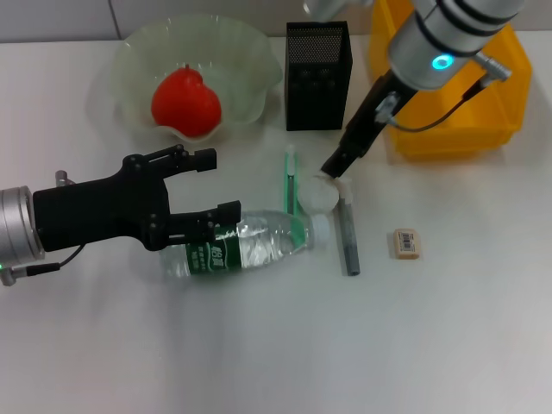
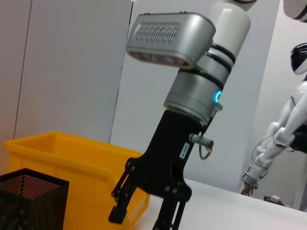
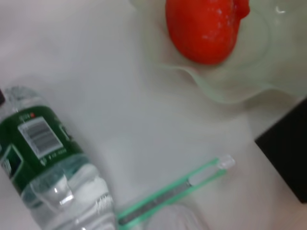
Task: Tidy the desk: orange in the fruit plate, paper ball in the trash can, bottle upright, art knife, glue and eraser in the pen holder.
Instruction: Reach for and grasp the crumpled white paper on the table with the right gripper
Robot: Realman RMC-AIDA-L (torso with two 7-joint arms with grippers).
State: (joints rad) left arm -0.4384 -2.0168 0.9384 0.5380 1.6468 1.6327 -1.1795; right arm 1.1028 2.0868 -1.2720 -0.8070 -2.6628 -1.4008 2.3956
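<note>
Bottle [image 1: 237, 246] lies flat, long axis left-right, cap pointing right; left gripper [image 1: 211, 188] reaches in from left, jaws wide open, lower finger above bottle; right gripper [image 1: 332, 168] angled down at paper ball [image 1: 321, 195], grip unclear.

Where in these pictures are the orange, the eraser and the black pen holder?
orange [image 1: 185, 103], head view, middle of the fruit, lying in the green plate.
eraser [image 1: 406, 243], head view, centre of its barcode wrapper.
pen holder [image 1: 318, 78], head view, front mesh wall.
</note>
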